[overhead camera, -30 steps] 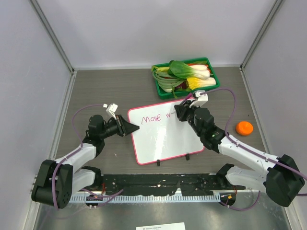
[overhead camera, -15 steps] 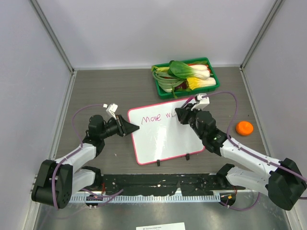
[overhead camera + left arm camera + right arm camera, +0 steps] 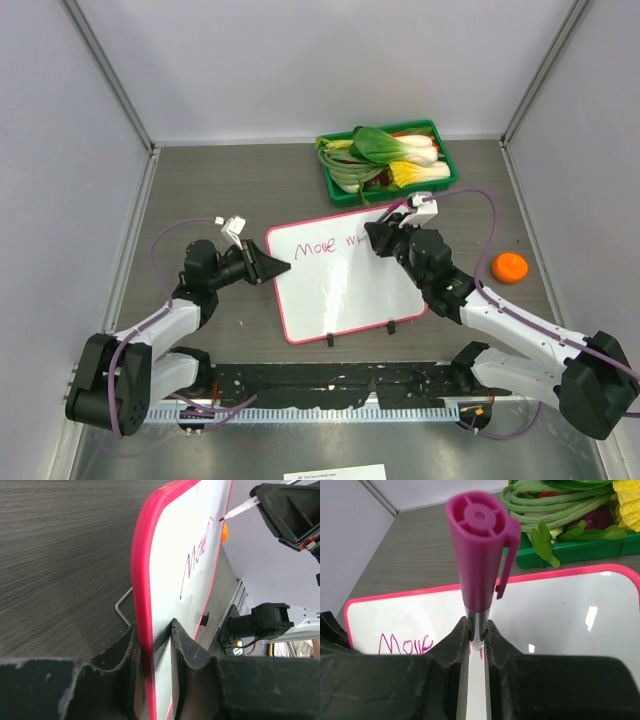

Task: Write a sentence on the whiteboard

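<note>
The whiteboard (image 3: pixel 345 290), pink-framed, lies tilted in the middle of the table. "Move w" is written in pink (image 3: pixel 318 247) along its top. My left gripper (image 3: pixel 278 266) is shut on the board's left edge; in the left wrist view the red frame (image 3: pixel 144 580) sits between its jaws (image 3: pixel 154 629). My right gripper (image 3: pixel 376 236) is over the board's upper right, shut on a marker with a purple cap (image 3: pixel 479 555). The marker's tip (image 3: pixel 239 512) touches the board just after the last letter. The board (image 3: pixel 570 610) takes up the lower part of the right wrist view under that gripper (image 3: pixel 476 628).
A green tray (image 3: pixel 426 127) of bok choy and other vegetables stands just behind the board. An orange fruit-like object (image 3: pixel 509 267) lies at the right, beside my right arm. Grey walls close in the left, right and back.
My right gripper has shifted slightly right along the top of the board, and the pink writing after "Move" has grown by a stroke. The left gripper and board have stayed still.
</note>
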`<state>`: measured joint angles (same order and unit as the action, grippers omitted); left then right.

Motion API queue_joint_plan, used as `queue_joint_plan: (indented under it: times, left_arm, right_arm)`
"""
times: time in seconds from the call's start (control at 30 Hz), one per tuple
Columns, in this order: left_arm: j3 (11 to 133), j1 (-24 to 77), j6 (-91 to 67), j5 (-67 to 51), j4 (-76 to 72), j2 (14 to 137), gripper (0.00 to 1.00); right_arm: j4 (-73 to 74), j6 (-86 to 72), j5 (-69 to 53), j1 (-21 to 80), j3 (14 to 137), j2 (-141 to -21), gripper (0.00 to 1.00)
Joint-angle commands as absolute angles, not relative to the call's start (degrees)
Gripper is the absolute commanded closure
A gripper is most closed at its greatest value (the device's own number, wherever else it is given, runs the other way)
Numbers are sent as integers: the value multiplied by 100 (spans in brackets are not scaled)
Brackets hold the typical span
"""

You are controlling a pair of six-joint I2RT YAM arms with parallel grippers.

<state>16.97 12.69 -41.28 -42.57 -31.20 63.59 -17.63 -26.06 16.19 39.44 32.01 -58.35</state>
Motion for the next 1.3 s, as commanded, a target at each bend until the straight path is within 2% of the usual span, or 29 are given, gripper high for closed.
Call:
queue_joint_plan:
  times: [0.0, 0.53, 1.27]
  left_arm:
    - [1600, 1274, -3437, -3753, -2856, 6372, 100]
    - [1600, 1274, -3419, -3753, -2839, 6346, 100]
    - [1600, 1274, -3428, -3735, -2830, 6337, 100]
  right_arm:
    - [-1987, -2584, 1696, 3911, 3682, -5792, 99]
    - [-2136, -2505, 2021, 3867, 3674, -6363, 99]
    - [-1951, -2549, 1916, 3788, 3428, -5827, 99]
